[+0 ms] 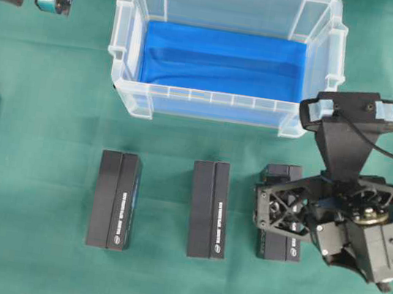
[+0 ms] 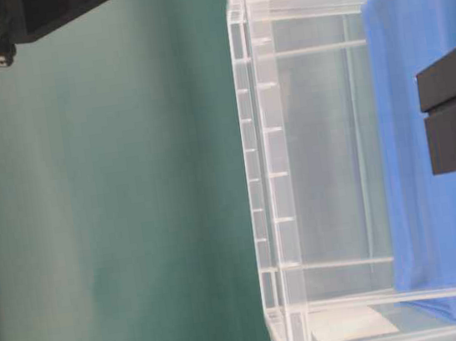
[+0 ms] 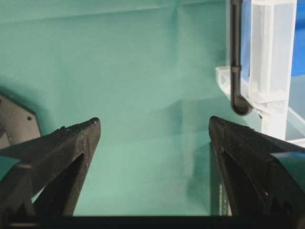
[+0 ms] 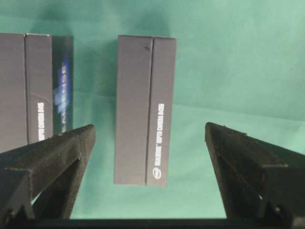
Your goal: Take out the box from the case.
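Black and slim, the rightmost box (image 1: 283, 176) is found outside the case (image 1: 209, 109), long axis pointing toward it, directly under the wide-open right gripper (image 4: 150, 136); the left gripper (image 3: 155, 126) is parked far off, likewise spread.

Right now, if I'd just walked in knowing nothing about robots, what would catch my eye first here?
Probably the case, a big clear plastic bin at the back of the green table, holding only a bright blue lining. In front of it three dark boxes stand in a row on the cloth: the left box, the middle box and the right box. The right gripper hangs open-jawed over that last one, partly covering it from above.
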Controlling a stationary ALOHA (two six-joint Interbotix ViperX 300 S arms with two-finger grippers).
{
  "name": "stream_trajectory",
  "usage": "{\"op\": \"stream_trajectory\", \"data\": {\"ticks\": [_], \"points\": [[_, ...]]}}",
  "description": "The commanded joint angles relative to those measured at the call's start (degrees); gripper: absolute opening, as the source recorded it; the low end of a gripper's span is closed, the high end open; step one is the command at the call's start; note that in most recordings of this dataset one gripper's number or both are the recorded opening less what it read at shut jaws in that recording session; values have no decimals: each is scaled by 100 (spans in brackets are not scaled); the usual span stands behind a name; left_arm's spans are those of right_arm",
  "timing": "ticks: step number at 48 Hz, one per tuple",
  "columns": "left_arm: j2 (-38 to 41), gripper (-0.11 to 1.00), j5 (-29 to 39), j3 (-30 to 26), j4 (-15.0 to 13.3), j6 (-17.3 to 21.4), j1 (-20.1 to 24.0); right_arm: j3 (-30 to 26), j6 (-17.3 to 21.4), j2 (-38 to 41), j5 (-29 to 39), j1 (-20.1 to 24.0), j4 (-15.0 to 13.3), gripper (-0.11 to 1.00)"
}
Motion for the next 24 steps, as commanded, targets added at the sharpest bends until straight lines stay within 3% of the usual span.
{"op": "stream_trajectory", "data": {"ticks": [1,24], "points": [[-62,93,-18,-70,0,0,-26,-114,-9,-229,9,9,26,92],[-70,93,-18,-70,0,-18,-79,466,343,-1011,404,492,123,92]]}}
